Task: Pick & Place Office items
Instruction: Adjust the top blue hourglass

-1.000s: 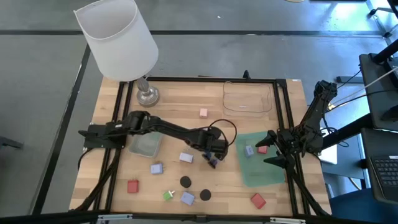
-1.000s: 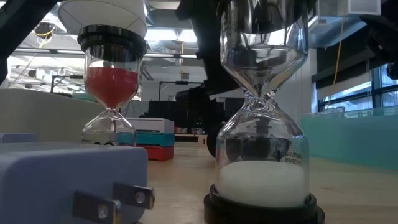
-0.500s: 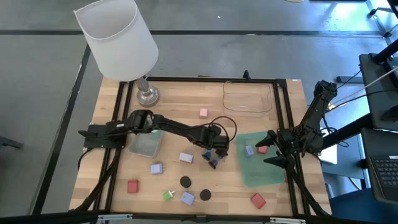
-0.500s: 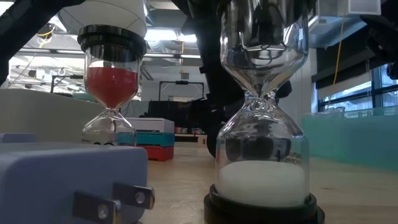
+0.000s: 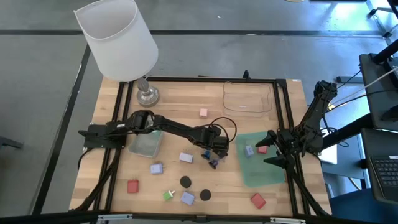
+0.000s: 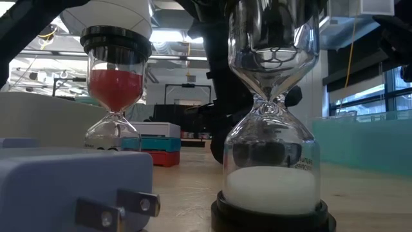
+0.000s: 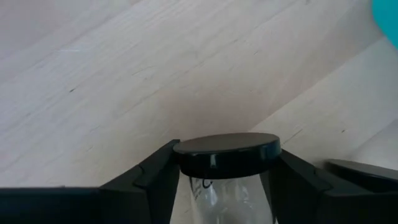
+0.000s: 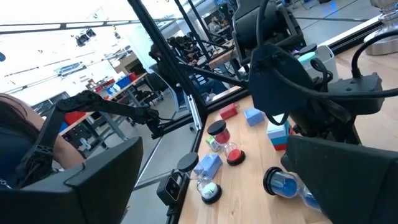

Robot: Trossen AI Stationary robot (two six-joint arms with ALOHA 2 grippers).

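My left gripper (image 5: 214, 155) reaches to the table's middle and is shut on a small hourglass (image 5: 213, 163) with black end caps; the gripper hides most of it. Red (image 5: 132, 185), lilac (image 5: 156, 168) and pink (image 5: 203, 112) blocks, two black-capped hourglasses (image 5: 185, 182) and a green bit (image 5: 168, 195) rest on the wooden top. A lilac block (image 5: 249, 150) and a red one (image 5: 262, 149) lie in the green tray (image 5: 264, 174). My right gripper (image 5: 272, 152) hangs open over that tray's right part, touching nothing. My left gripper pinches the hourglass by one black end cap (image 7: 227, 154), one finger (image 7: 152, 180) on each side of the cap's rim. The fingers come slanting down from the table's left. The clear glass body (image 7: 224, 193) runs back between the fingers. Whether it is off the table I cannot tell.
A white-shaded lamp (image 5: 118, 37) stands at the far left on its metal base (image 5: 147, 95). A clear tray (image 5: 247, 98) sits at the far edge and a small translucent green tray (image 5: 145, 144) under my left arm. A black frame (image 5: 286, 118) edges the table.
My left arm's wrist has shifted slightly over the hourglass at the table's middle. The other pieces on the table and my right arm have kept their places.
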